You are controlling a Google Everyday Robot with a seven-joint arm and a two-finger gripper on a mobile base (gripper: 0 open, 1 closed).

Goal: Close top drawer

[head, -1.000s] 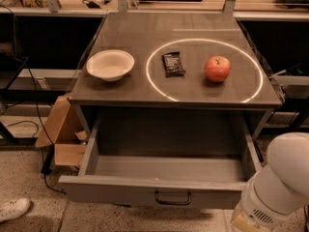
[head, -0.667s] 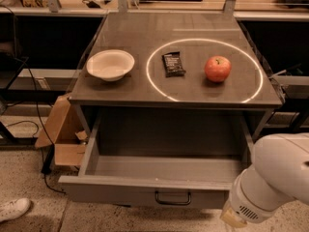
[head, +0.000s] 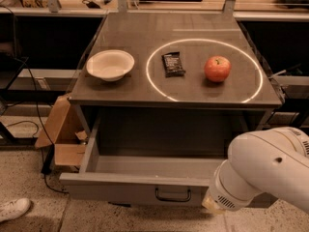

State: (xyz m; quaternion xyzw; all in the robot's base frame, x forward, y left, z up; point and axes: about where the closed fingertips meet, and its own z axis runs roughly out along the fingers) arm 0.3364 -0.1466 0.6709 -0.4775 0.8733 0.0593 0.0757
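Floor: speckled beige terrazzo floor (head: 29, 180). A grey metal desk (head: 125, 33) stands at centre, with a bright white ring of light (head: 147, 74) on its top. An open brown cardboard box (head: 60, 134) sits just beside its left leg, and a black cable (head: 47, 159) runs down next to the box.

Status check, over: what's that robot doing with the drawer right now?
Gripper in view at end of white arm, low right. Top drawer pulled out, handle free. Arm covers its right front corner.

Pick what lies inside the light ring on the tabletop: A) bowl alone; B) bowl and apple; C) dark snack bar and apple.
C: the snack bar and apple lie within the ring, the bowl outside it. The gripper is in view at the end of the arm, lower right.
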